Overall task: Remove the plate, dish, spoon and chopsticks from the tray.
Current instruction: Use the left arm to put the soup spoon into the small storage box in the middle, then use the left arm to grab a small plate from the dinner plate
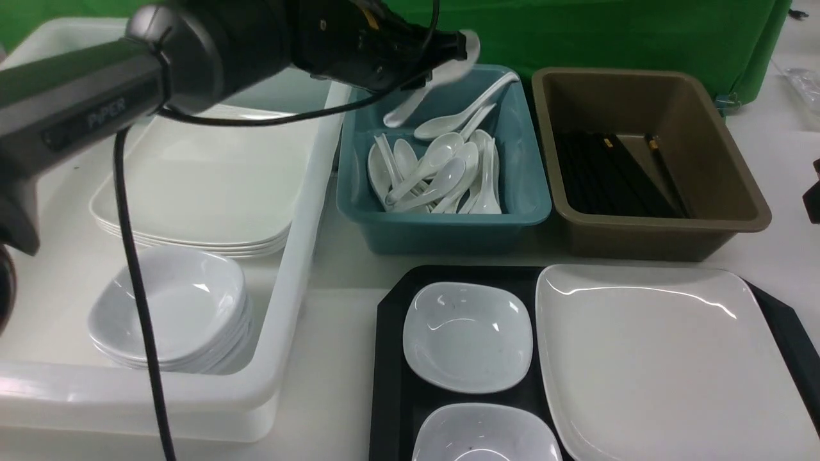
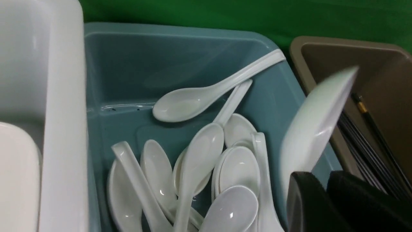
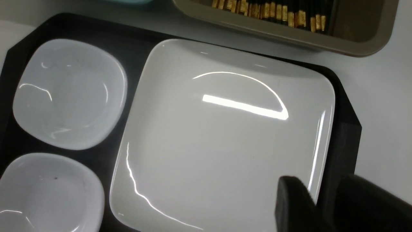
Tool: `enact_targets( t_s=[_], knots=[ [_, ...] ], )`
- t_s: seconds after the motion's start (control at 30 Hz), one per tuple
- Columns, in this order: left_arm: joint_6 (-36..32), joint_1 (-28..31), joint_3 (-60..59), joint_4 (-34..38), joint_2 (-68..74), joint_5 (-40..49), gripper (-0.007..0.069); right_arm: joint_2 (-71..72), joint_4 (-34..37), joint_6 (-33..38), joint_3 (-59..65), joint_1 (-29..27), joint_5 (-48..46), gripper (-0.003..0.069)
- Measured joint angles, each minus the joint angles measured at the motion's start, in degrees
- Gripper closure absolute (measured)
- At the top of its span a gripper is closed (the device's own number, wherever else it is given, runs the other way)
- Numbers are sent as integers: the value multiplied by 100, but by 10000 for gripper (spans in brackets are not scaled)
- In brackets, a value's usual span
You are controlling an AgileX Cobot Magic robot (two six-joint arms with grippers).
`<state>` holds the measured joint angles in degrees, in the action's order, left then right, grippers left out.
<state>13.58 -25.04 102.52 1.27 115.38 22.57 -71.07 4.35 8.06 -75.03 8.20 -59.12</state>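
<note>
On the black tray (image 1: pixel 391 358) lie the large white plate (image 1: pixel 666 365) and two small white dishes (image 1: pixel 467 336) (image 1: pixel 487 435). My left gripper (image 1: pixel 451 45) hangs over the teal tub (image 1: pixel 525 192) of spoons. A blurred white spoon (image 2: pixel 317 125) is beside its fingers. The jaws (image 2: pixel 323 193) stand slightly apart, and only teal shows in the gap. My right gripper (image 3: pixel 325 199) hovers open over the plate's (image 3: pixel 225 135) outer edge and the tray's rim (image 3: pixel 341 138). Black chopsticks (image 1: pixel 615 173) lie in the brown tub (image 1: pixel 737 211).
A white tub (image 1: pixel 301 256) on the left holds a stack of large plates (image 1: pixel 198 192) and a stack of small dishes (image 1: pixel 170 307). The left arm and its cable cross above it. Green cloth hangs behind the tubs.
</note>
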Motion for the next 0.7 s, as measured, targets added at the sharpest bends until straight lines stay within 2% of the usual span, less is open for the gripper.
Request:
enact_targets(
  t_s=[0.07, 0.2, 0.27, 0.33, 0.37, 0.43, 0.47, 0.5, 0.53, 0.63, 0.7],
  knots=[
    [-13, 5, 0, 0, 30, 6, 442, 0, 0, 0, 0, 0, -28, 426],
    [-13, 5, 0, -57, 2, 227, 269, 0, 0, 0, 0, 0, -91, 424],
    [-13, 11, 0, -78, -108, 631, 216, 5, 0, 0, 0, 0, -148, 424],
    [-85, 11, 0, -83, -236, 1029, 209, 5, 0, 0, 0, 0, -200, 423],
    [-203, 11, 0, -93, -378, 1428, 230, 5, 0, 0, 0, 0, -267, 423],
    [-385, -1, 0, -127, -680, 2283, 345, 5, 0, 0, 0, 0, -339, 423],
    [-405, -9, 0, -127, -710, 2364, 360, 5, 0, 0, 0, 0, -353, 423],
    [-475, -29, 0, -127, -828, 2623, 407, 5, 0, 0, 0, 0, -366, 423],
    [-853, -170, -86, -127, -1161, 3478, 547, 7, 0, 0, 0, 0, -377, 421],
    [-1055, -414, -364, -127, -1490, 3993, 599, 7, 0, 0, 0, 0, -377, 421],
    [-1117, -772, -888, -88, -1846, 4126, 617, 7, 0, 0, 0, 0, -382, 421]
  ],
)
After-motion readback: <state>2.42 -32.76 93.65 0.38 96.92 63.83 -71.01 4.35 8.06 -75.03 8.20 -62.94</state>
